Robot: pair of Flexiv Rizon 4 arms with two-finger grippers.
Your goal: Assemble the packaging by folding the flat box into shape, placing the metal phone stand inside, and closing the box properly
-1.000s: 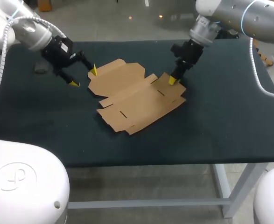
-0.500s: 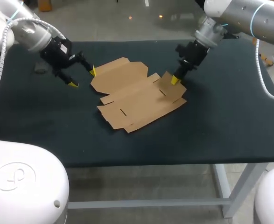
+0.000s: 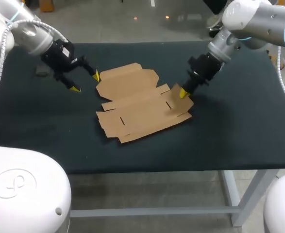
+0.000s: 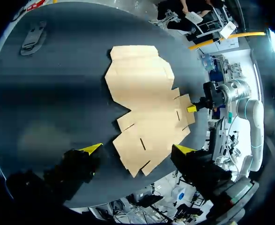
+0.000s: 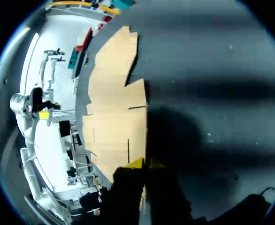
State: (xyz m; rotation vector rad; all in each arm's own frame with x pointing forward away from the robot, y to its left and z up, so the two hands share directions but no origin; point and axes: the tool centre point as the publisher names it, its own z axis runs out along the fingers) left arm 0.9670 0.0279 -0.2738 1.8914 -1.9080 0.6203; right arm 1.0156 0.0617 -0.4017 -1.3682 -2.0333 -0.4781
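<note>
The flat box lies unfolded on the dark desk, about midway between its left and right edges and somewhat nearer the far edge than the near one. The right arm comes down to the box's right-hand flap. The right jaws stand narrow, their yellow fingertips pinching that flap's edge from both sides, and the flap looks tipped up a little off the desk. The left jaws stand wide, holding nothing, by the box's far left corner. One fingertip is just beside the cardboard's edge, and I cannot tell whether it touches. The grey metal phone stand lies toward the desk's far left corner, well apart from the box.
</note>
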